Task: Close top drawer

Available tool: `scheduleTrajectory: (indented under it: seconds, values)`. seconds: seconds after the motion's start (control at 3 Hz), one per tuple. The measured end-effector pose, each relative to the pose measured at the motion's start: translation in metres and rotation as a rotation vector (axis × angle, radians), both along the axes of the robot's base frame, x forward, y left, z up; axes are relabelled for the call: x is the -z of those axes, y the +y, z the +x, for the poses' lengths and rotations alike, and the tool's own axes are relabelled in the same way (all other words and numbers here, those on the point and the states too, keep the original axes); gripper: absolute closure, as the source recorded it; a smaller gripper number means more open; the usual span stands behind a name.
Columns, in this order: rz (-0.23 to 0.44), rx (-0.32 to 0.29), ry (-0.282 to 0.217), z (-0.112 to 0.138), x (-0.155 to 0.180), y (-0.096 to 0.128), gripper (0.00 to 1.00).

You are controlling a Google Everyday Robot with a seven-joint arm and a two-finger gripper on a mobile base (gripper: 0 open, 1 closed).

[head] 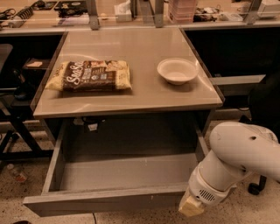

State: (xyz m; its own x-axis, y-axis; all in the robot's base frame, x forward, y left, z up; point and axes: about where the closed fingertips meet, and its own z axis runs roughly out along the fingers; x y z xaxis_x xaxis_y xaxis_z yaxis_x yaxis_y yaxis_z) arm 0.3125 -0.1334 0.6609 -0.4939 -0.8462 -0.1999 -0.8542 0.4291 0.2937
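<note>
The top drawer (113, 199) is a wide shallow grey metal drawer, pulled far out from under the tabletop (131, 94). Its inside is bare and its flat front faces the bottom edge of the view. My white arm (240, 153) comes in from the lower right. Its wrist end with the gripper (191, 206) sits right at the right end of the drawer front, low in the view. I cannot tell whether it touches the front.
A brown and cream snack bag (89, 75) lies on the left of the tabletop and a white bowl (177, 70) stands on the right. Dark chair legs (17, 131) stand at the left, a counter with clutter (131, 11) behind, and speckled floor (17, 183) below.
</note>
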Motion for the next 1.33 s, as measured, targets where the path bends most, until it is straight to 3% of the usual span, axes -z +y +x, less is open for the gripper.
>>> scheduleTrajectory:
  seconds: [0.33,1.33]
  values:
    - [0.0,0.006,-0.003,0.003,-0.0001,0.0002,1.0]
    - [0.0,0.006,-0.003,0.003,-0.0001,0.0002,0.36]
